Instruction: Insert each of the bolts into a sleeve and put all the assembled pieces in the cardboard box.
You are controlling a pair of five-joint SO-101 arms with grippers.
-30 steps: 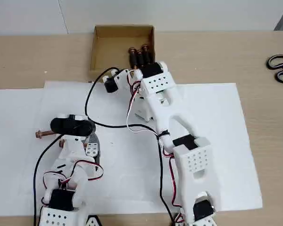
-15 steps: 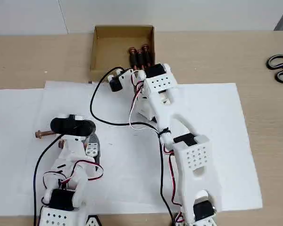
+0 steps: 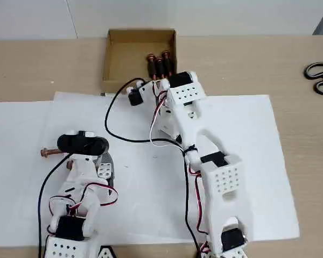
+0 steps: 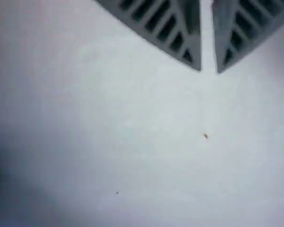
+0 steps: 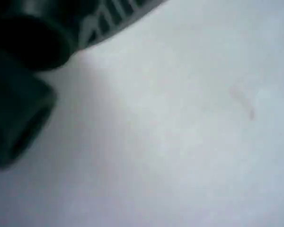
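High view: we see a cardboard box (image 3: pixel 124 59) at far centre of the table (image 3: pixel 32 70), w/ three bolt-in-sleeve pieces (image 3: pixel 159 64) lying side by side inside, near its right wall. One loose bolt (image 3: pixel 48 152) lies on white paper (image 3: pixel 247 140) at left, just beside the left arm (image 3: pixel 81 172). The right arm (image 3: pixel 185 102) stretches toward the box. The right claw (image 3: pixel 155 85) sits at the box's near edge; we can't tell its state. Left wrist view: left claw (image 4: pixel 208 70) nearly closed, thin slit only, gripping nothing, over paper. Scissors (image 3: pixel 320 78) lie far right.
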